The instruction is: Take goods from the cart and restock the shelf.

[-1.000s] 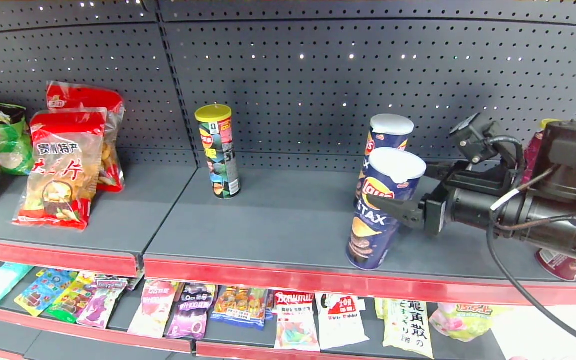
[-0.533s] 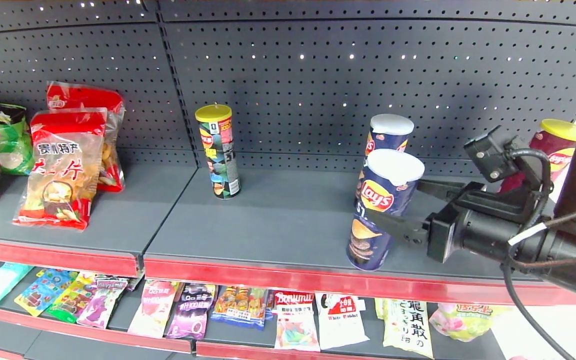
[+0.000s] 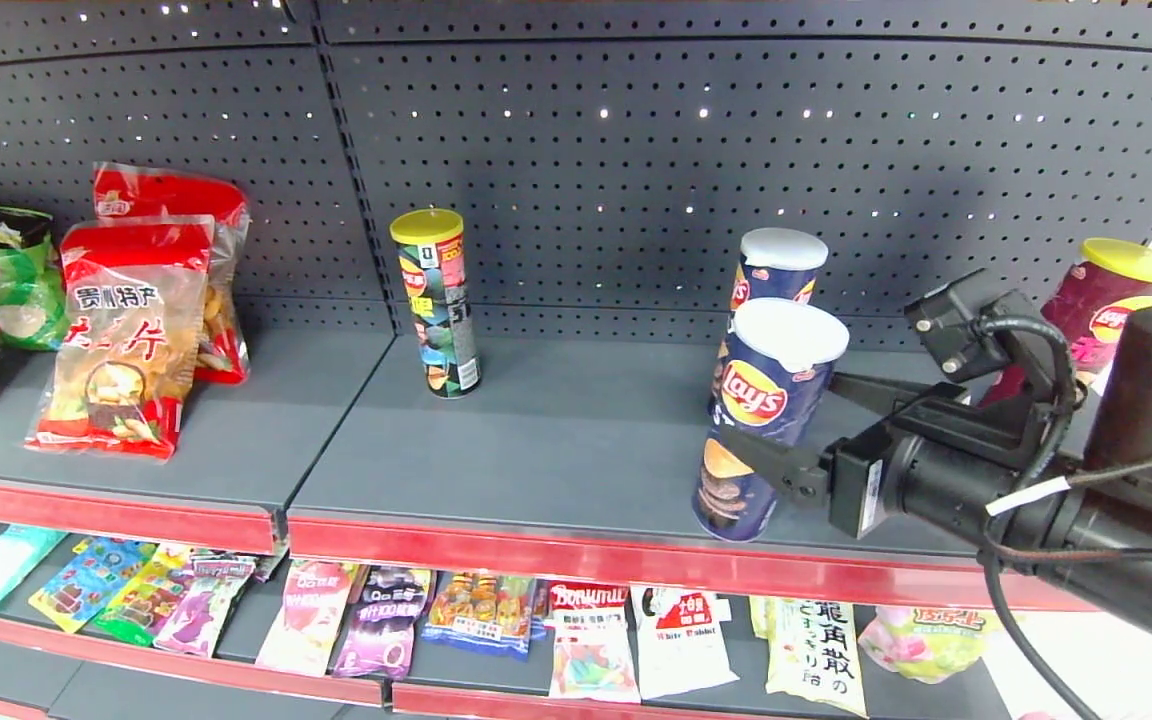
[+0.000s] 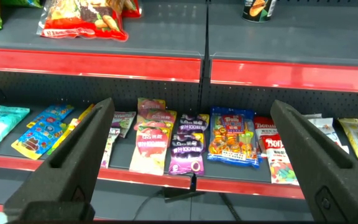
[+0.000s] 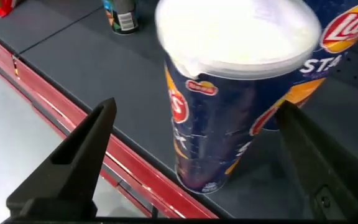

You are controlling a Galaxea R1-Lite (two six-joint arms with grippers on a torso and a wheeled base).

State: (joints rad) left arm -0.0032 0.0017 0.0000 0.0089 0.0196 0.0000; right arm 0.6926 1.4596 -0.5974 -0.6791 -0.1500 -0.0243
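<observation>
You see the front blue canister standing upright on the shelf, near its red front edge. A second blue canister stands just behind it at 12 o'clock. The right gripper enters from 3 o'clock with its jaws apart, one on either side of the front canister. The near one stands clear of it, while the far one may be touching. A yellow-lidded tube stands well apart at 10 o'clock and a maroon canister at 2 o'clock. Red bags lie far off at 9 o'clock. The left gripper, jaws wide apart and empty, faces the snack packets on the lower shelf.
</observation>
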